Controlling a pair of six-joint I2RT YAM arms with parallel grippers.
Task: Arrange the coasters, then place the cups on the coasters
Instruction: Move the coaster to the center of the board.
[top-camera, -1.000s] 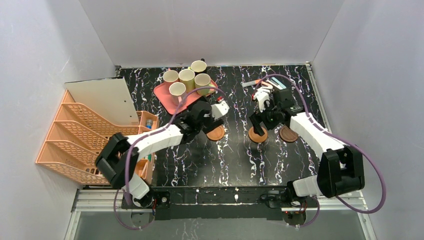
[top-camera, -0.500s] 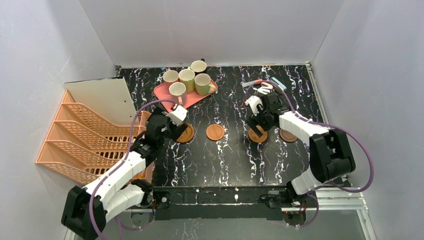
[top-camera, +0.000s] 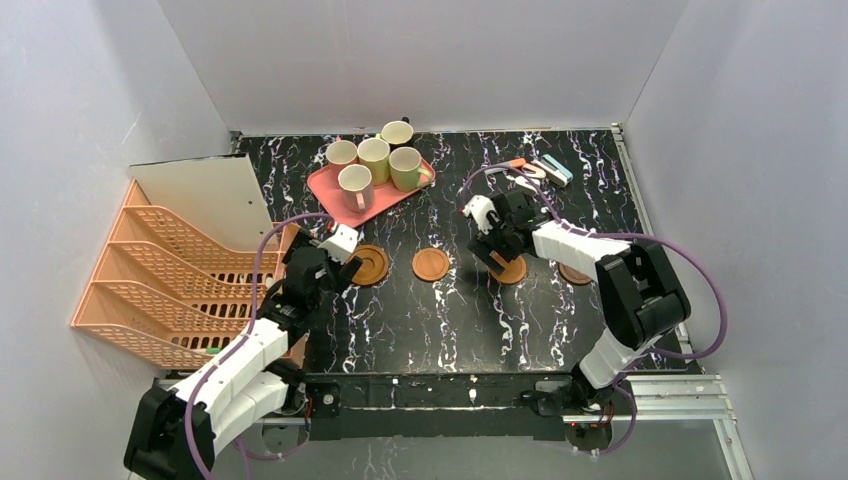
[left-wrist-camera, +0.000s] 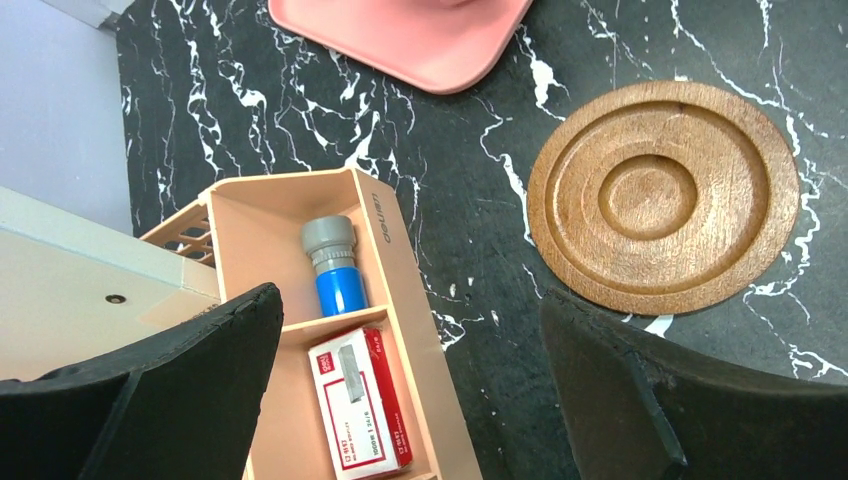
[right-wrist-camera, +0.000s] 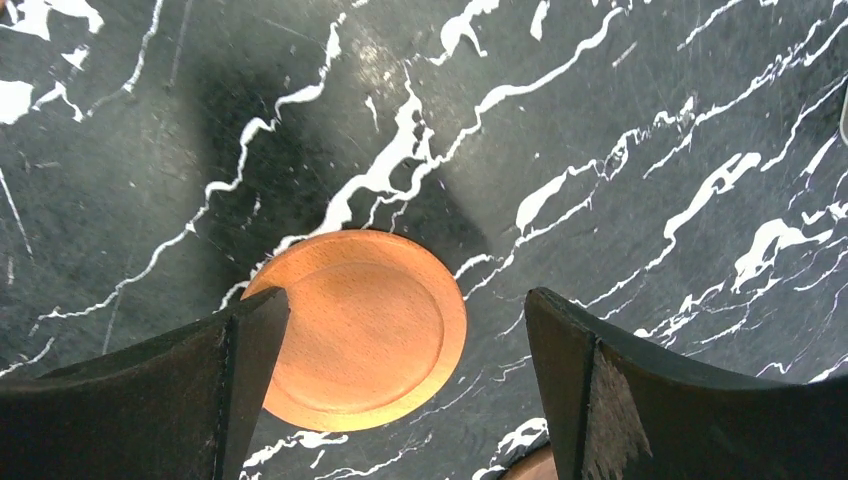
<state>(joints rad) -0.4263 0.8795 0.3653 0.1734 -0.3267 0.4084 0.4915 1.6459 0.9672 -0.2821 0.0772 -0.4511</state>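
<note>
Four coasters (top-camera: 431, 264) in a row on the bench (top-camera: 450, 320), no cups (top-camera: 373, 158) on them yet.
All five cups together on the pink tray (top-camera: 322, 185) at the back; left fingers (left-wrist-camera: 180, 390) spread wide near the leftmost coaster, right fingers (right-wrist-camera: 640, 400) spread wide over mid-row, both holding nothing; no fifth coaster in sight.

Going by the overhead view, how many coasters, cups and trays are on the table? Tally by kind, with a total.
Coasters: 4, two partly hidden under the right arm
Cups: 5
Tray: 1
Total: 10
</note>
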